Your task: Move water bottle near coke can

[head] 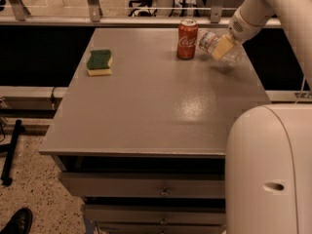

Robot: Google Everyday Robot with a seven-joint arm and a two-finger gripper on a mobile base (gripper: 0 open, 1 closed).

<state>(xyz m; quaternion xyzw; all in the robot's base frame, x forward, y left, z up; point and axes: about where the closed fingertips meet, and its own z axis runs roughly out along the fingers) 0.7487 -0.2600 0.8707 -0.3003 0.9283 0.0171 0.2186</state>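
Observation:
A red coke can (187, 39) stands upright at the far middle of the grey table (146, 106). My gripper (225, 47) is just right of the can and is shut on the clear water bottle (210, 43). The bottle lies tilted in the grip a little above the table, its near end pointing at the can. The bottle touches the can. The bottle's middle is hidden behind the tan fingers (224, 48).
A green-and-yellow sponge (99, 62) lies at the table's far left. Drawers (161, 191) sit under the table front. A rail (122, 21) runs behind the table. My white arm (270, 169) fills the lower right. A shoe (17, 222) shows at the bottom left.

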